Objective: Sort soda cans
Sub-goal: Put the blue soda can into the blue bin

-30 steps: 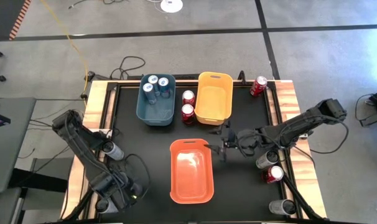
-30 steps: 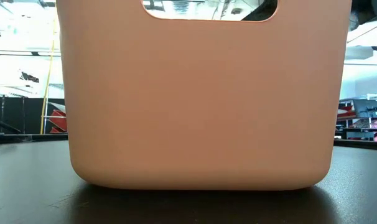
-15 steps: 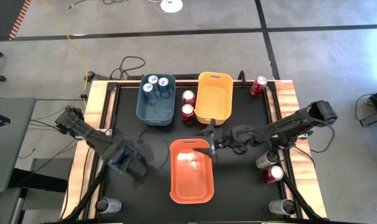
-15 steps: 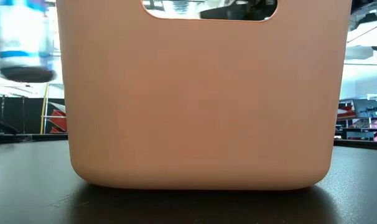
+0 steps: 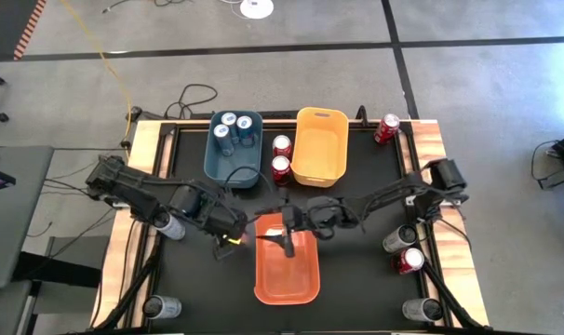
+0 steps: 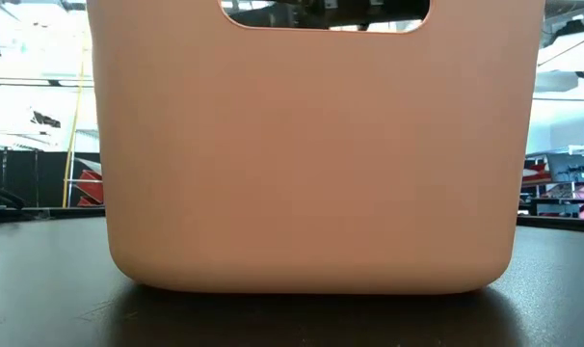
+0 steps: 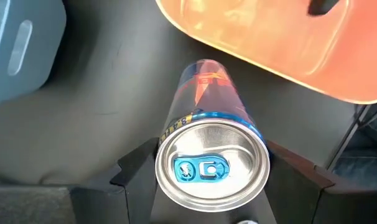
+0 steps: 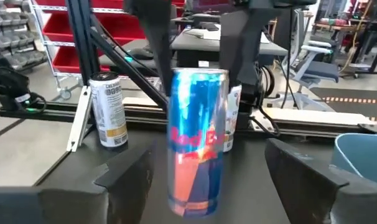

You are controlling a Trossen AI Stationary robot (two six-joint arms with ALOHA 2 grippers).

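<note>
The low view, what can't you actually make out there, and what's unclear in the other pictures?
- Low view: the orange bin fills the picture and hides the cans and both arms; only dark shapes show through its handle slot.
- High view: the blue can in the left claw is hidden under the arm.
- High view: the right claw over the orange bin is too small to read.
- Right wrist view: the blue bin is cut off by the edge.

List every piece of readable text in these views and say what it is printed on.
"Red" plus a cut-off second word: on the blue can held in the left tool, right wrist view.
Red letters on that can's side, left wrist view: too foreshortened to read.
Print on the grey can behind: too small to read.
Other cans, bins: nothing legible.
</note>
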